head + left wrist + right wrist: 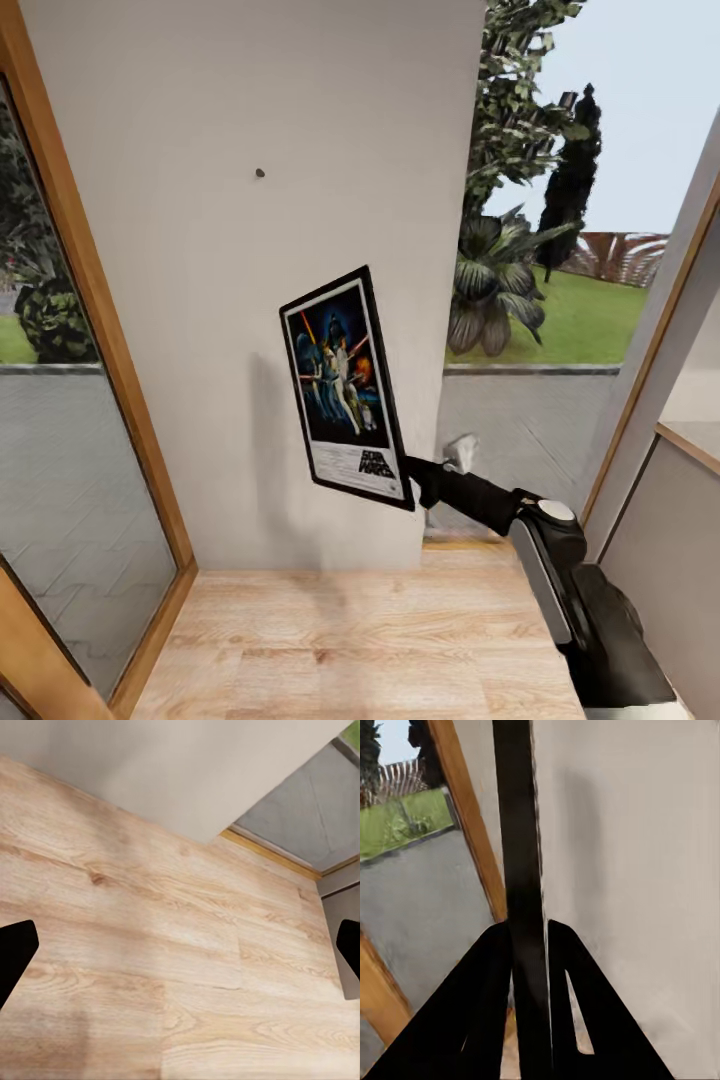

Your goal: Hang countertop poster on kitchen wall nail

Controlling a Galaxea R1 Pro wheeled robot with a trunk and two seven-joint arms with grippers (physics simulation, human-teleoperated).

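Observation:
The Star Wars poster (345,388) hangs upright and slightly tilted in the air, close in front of the pale grey wall (250,100). My right gripper (408,482) is shut on its lower right corner. In the right wrist view the poster's black frame edge (521,855) runs up between the two dark fingers (484,1005) of the right gripper (529,934). A wall nail (260,173) shows as a dark dot well above and left of the poster's top. My left gripper (180,952) is open over the wooden floor (150,930), nothing between its fingertips (13,949).
Wood-framed glass panels (85,300) stand left of the wall section, and a wide opening onto a garden (540,260) lies to its right. A pale counter or cabinet corner (690,440) sits at the right edge. Light wooden floor (360,640) runs below.

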